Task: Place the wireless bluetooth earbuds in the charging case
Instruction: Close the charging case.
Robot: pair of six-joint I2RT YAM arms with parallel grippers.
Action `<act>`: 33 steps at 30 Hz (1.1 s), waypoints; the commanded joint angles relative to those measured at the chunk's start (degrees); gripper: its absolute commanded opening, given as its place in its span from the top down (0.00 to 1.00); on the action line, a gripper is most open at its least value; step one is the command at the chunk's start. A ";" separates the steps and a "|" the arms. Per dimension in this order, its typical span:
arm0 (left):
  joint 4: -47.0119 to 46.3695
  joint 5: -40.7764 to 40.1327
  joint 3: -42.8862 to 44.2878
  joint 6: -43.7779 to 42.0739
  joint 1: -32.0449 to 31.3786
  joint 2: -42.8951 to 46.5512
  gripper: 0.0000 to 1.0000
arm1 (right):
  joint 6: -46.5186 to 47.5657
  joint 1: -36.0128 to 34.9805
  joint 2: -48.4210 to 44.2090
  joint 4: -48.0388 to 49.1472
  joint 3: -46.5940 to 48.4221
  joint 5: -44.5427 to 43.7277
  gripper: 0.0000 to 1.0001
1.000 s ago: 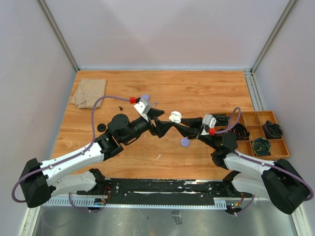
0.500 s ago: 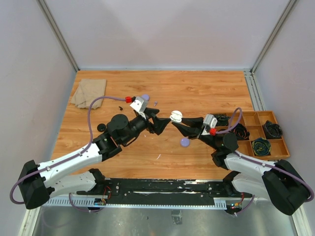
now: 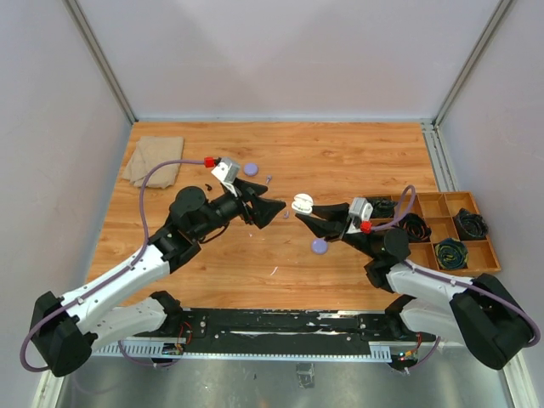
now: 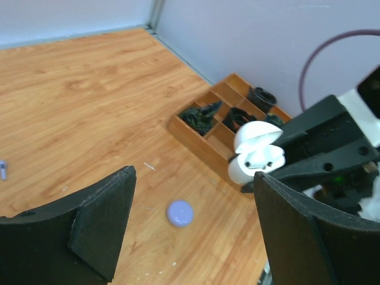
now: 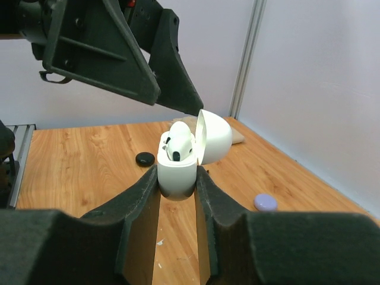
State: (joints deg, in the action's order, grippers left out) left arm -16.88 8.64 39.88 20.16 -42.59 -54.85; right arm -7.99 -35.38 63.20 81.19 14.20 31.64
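My right gripper [image 3: 304, 214] is shut on a white charging case [image 3: 302, 203] and holds it above the table with its lid open. In the right wrist view the case [image 5: 177, 169] sits between my fingers, with a white earbud [image 5: 180, 144] standing in it. My left gripper [image 3: 274, 209] is open and empty, a short way left of the case. In the left wrist view the case [image 4: 256, 155] shows past my open gripper [image 4: 195, 181]. A tiny purple earbud [image 3: 269, 178] and a black one [image 3: 208, 186] lie on the table.
A purple round case [image 3: 320, 246] lies under the grippers, and another [image 3: 250, 168] lies farther back. A black round case [image 3: 175, 220] is at the left. A folded cloth [image 3: 155, 160] is at the back left. A wooden compartment tray [image 3: 444, 205] with coiled cables stands at the right.
My left gripper has drawn back to the left, away from the white case, and its arm has swung left. My right gripper still holds the open case in nearly the same place.
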 commanded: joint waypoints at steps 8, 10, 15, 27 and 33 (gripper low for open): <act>-1.96 24.60 6.79 8.98 4.95 -5.86 0.13 | -2.80 1.28 2.64 2.78 2.49 5.81 0.99; -1.66 25.54 7.87 9.98 5.29 -8.07 0.13 | -3.11 1.37 3.21 2.61 3.08 6.70 0.99; -2.18 27.04 9.11 12.20 5.50 -11.90 0.14 | -4.36 1.61 4.39 3.47 4.34 8.62 0.99; -6.71 33.25 9.12 14.88 5.59 -13.98 0.20 | -6.41 2.05 6.99 4.49 5.15 10.44 0.99; -8.31 34.58 8.98 15.65 5.59 -13.79 0.26 | -7.85 2.55 7.51 4.07 4.92 11.26 0.99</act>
State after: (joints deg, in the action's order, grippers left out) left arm -21.93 40.66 47.27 34.96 -37.32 -69.36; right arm -14.06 -34.04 70.52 81.65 17.87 41.52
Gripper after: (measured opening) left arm 0.751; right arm 0.273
